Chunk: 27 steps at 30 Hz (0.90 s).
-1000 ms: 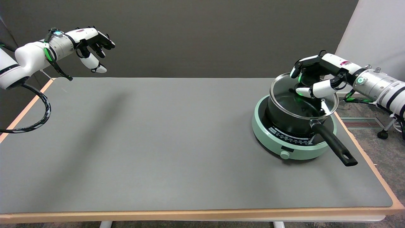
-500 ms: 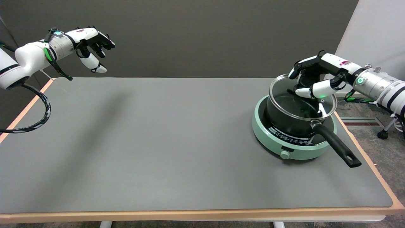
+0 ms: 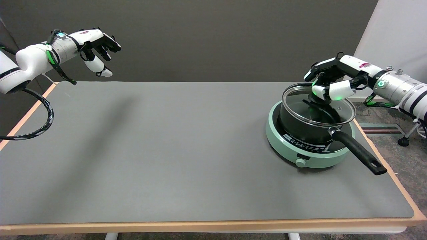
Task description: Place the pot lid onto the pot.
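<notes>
Right hand (image 3: 328, 87) hangs over the middle of the pot lid (image 3: 318, 106), thumb and fingers curled down around the lid's black knob (image 3: 312, 98). From this angle I cannot tell whether the knob is pinched or only loosely caged, so the grip is undetermined. A grasp from above on the knob makes sense: it is the only part of the glass lid that can be taken without touching the rim, and it lets the lid hang level. The lid lies flat with its metal rim off the rim of the black pot (image 3: 308, 128) at the far side, where the pot's dark edge shows behind it; my judgement is that it is not quite seated, and that a small shift is left before letting go and drawing clear. The pot stands on the green induction cooker (image 3: 302, 155), near the right end of the grey worktop (image 3: 166, 150). Its long black handle (image 3: 360, 152) points toward the near right corner, away from the arm's line of approach, which leaves the reach to the knob unobstructed. Risk, as I read it: a sideways pull on release could drag the lid further off the pot. The idle left hand (image 3: 96, 45) is held in the air at the far left, well apart from everything.
</notes>
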Tool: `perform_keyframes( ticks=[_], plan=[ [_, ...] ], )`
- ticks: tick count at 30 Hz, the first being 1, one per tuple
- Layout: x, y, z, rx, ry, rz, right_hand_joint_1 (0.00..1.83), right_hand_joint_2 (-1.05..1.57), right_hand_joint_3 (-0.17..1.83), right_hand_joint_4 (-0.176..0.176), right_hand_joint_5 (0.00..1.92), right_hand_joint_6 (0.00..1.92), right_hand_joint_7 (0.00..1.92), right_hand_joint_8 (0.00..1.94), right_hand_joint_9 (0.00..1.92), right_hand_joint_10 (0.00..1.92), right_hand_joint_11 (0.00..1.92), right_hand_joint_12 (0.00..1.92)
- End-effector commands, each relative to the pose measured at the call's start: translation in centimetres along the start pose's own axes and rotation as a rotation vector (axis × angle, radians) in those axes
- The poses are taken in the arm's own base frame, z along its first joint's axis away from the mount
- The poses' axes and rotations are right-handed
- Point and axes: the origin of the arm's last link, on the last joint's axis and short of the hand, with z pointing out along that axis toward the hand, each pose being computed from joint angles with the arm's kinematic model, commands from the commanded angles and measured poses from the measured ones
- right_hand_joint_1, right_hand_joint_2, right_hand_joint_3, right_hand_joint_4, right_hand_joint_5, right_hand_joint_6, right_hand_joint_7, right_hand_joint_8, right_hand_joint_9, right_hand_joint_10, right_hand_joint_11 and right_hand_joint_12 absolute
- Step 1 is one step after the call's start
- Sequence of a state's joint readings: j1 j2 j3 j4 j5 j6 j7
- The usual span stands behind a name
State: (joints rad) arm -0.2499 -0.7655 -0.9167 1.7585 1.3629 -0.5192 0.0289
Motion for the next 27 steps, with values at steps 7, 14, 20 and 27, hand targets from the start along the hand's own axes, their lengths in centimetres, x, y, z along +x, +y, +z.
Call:
perform_keyframes(
  ticks=[7,14,20,27],
  plan=[
    [0.5,0.7,0.2,-0.017,0.009,0.007,0.91,0.65,0.86,0.147,0.73,0.53,0.95,0.50,0.90,0.90,0.19,1.92],
    [1.1,0.4,0.9,-0.002,0.034,0.018,0.93,0.63,0.85,0.128,0.72,0.48,0.94,0.47,0.90,0.90,0.12,1.92],
    [1.9,0.2,1.0,0.006,0.076,0.019,0.95,0.62,0.85,0.110,0.71,0.45,0.92,0.43,0.88,0.87,0.09,1.92],
    [3.5,0.1,0.0,0.008,0.159,0.022,0.98,0.61,0.88,0.088,0.65,0.32,0.86,0.35,0.84,0.79,0.02,1.92]
  ],
)
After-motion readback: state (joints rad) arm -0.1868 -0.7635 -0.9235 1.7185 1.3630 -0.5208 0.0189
